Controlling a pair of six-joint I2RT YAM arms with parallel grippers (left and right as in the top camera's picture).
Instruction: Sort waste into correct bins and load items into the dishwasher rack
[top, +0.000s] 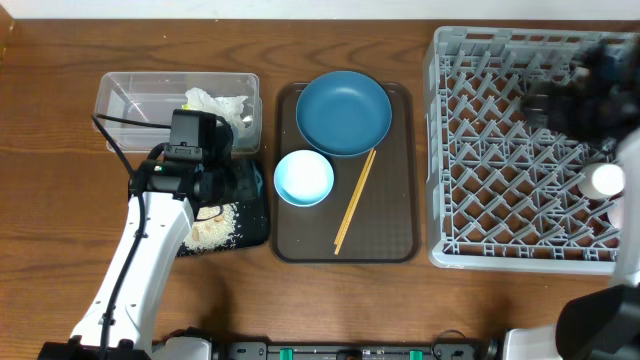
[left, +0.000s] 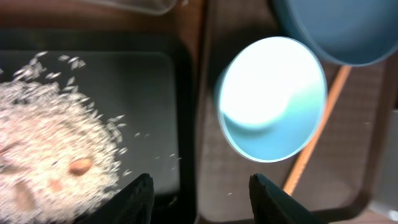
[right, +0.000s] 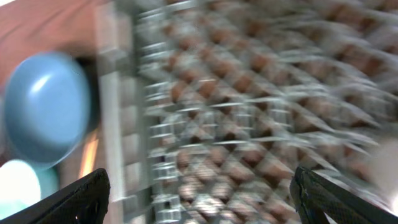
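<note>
My left gripper (top: 240, 185) (left: 202, 200) is open and empty, over the right edge of the black tray (top: 252, 215) (left: 149, 93), which holds pale rice scraps (top: 212, 230) (left: 43, 137). The clear tub (top: 130, 100) holds crumpled white tissue (top: 215, 105). The pale blue bowl (top: 303, 178) (left: 270, 99), dark blue plate (top: 343, 112) (left: 348, 31) and chopsticks (top: 353, 200) (left: 314, 140) lie on the brown serving tray. My right gripper (top: 585, 85) (right: 205, 199) is open, empty and blurred above the grey rack (top: 500, 150) (right: 249, 124). One white cup (top: 606, 181) stands in the rack. The snack wrapper is not in view, and the other cup is partly in view at the rack's right edge.
The brown serving tray (top: 390, 230) sits between the black tray and the rack. The right wrist view also shows the plate (right: 46, 106) and bowl (right: 18, 186) at its left edge. A small brown scrap (left: 79, 165) lies in the rice.
</note>
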